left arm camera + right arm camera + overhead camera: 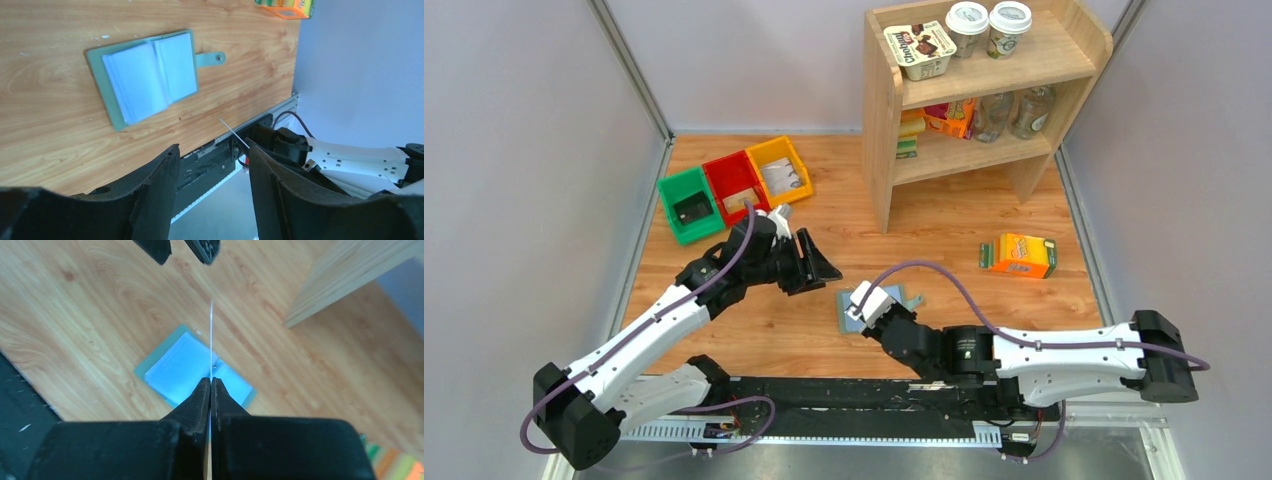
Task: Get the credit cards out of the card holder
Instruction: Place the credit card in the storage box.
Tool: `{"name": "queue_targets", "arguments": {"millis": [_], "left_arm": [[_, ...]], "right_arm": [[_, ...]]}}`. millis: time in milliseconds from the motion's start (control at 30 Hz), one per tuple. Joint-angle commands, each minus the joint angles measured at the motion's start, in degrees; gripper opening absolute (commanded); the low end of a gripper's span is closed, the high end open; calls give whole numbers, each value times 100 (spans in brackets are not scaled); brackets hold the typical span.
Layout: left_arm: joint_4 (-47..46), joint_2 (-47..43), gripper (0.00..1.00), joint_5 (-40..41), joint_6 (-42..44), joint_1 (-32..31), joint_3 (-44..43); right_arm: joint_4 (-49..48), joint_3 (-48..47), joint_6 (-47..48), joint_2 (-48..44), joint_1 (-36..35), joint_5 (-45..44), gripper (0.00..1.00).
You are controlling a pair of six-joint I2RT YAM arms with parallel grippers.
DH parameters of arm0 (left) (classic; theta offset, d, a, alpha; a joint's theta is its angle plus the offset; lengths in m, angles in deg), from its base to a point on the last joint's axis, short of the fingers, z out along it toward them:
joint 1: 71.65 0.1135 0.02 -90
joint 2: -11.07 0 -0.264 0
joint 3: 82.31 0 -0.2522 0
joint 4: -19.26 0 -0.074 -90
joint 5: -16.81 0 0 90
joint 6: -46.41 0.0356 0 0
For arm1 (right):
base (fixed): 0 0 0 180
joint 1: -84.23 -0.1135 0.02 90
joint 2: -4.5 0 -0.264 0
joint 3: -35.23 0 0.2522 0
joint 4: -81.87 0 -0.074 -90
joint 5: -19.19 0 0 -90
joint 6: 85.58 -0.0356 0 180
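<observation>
The right pincer (210,382), pressed together, pinches a thin card (211,335) edge-on high above the open card holder (175,367). The left pincer (211,146), spread, hangs ahead of it. An orange carton (1018,254) lies well apart to its right.

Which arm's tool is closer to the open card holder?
Right. The right tool hangs well above the card holder, pinching a thin card. The left tool hovers open, off to its left in the top view.

Wooden shelf (881,130), orange carton (1018,255)
</observation>
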Motion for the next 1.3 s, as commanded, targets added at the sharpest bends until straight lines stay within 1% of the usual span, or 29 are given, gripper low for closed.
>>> {"name": "queue_targets", "arguments": {"millis": [0, 133, 267, 400, 500, 533, 567, 600, 633, 667, 733, 800, 833, 867, 933, 1033, 1067, 1100, 1133, 1267], "left_arm": [[-390, -15, 61, -538, -467, 19, -178], [-531, 90, 61, -776, -529, 19, -125], [-672, 169, 61, -934, -599, 19, -2], [-699, 187, 58, -970, -599, 19, 68], [-742, 187, 52, -969, -599, 19, 156], [-760, 204, 44, -969, -617, 19, 174], [-795, 213, 38, -969, -626, 19, 174], [-813, 213, 25, -961, -643, 19, 191], [-848, 205, 19, -935, -643, 19, 200], [-848, 196, 7, -882, -643, 19, 200], [-848, 169, 0, -742, -599, 19, 183], [-857, 169, 0, -636, -485, 45, 165], [-866, 161, 0, -601, -381, 80, 174], [-874, 161, 0, -513, -310, 115, 174], [-848, 160, 0, -373, -73, 281, 200], [-918, 195, 0, -293, 252, 580, 296], [-988, 222, 0, -267, 340, 746, 332], [-1015, 239, 0, -240, 498, 826, 341], [-1102, 266, 0, -170, 717, 1001, 376], [-1427, 467, 0, 190, 1315, 1485, 376]], "right_arm": [[-868, -360, 1230, 508, -442, -1481, 0], [-1177, -474, 1705, 957, -688, -1771, 0], [-1738, -528, 2153, 1274, -856, -1965, 0], [-2152, -475, 2408, 1309, -882, -2018, 0], [-2371, -440, 2549, 1318, -908, -2027, 0], [-2424, -431, 2584, 1335, -917, -2018, 0], [-2460, -431, 2620, 1370, -917, -2026, 0], [-2486, -422, 2646, 1406, -917, -2027, 0], [-2538, -405, 2690, 1432, -917, -2027, 0], [-2583, -387, 2690, 1467, -917, -2018, 0], [-2618, -352, 2621, 1450, -917, -1939, 0], [-2592, -308, 2437, 1398, -856, -1860, 2], [-2531, -299, 2261, 1345, -804, -1807, 5], [-2374, -308, 2068, 1301, -725, -1720, 11], [-2039, -299, 1585, 1117, -540, -1527, 29], [-1767, -211, 830, 801, -215, -1263, 58], [-1565, -194, 496, 721, -14, -1140, 66], [-1424, -159, 215, 607, 188, -1043, 72], [-1310, -98, -154, 493, 364, -938, 81], [-1256, 394, -1314, -130, 1251, -437, 100]]}}
